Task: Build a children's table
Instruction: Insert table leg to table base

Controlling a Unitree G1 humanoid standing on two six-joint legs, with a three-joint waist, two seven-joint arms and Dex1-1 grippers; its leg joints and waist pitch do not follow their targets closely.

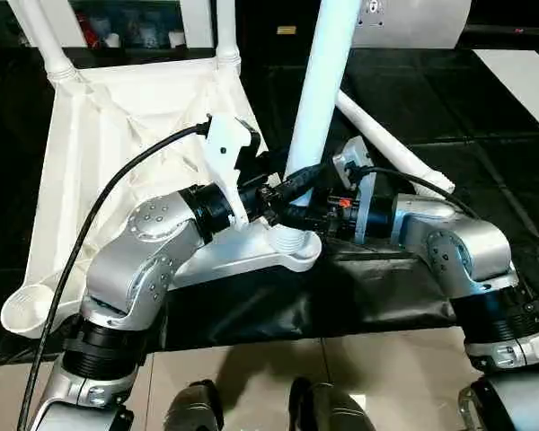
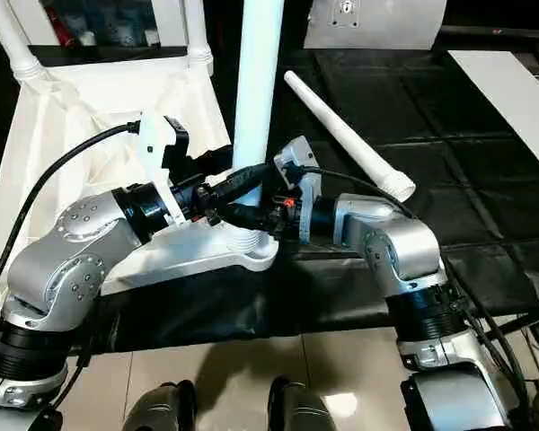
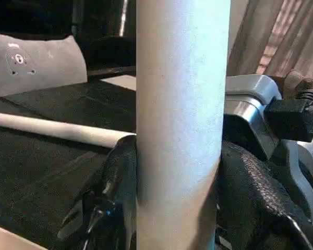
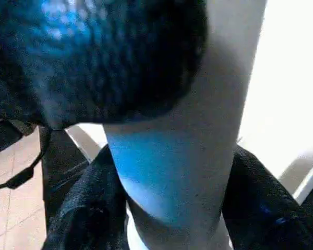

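While the upturned table top (image 1: 117, 135) lay ribs-up on the black-covered desk (image 1: 485, 135), an upright leg (image 1: 323, 81) stood in the top's near corner socket (image 1: 292, 247), and both grippers met low on that leg just above the socket in the left eye view: the left gripper (image 1: 283, 193) from the table-top side, the right gripper (image 1: 296, 215) from the opposite side. Two more legs (image 1: 45, 40) rose from the top's far corners, and a loose leg (image 2: 350, 139) lay flat on the desk beyond the upright leg. Seen from the left wrist, black fingers (image 3: 122, 172) pressed both sides of the upright leg, gripping it. From the right wrist, that gripper's fingers (image 4: 91, 208) flanked the same leg closely, though whether they clamped it could not be told.
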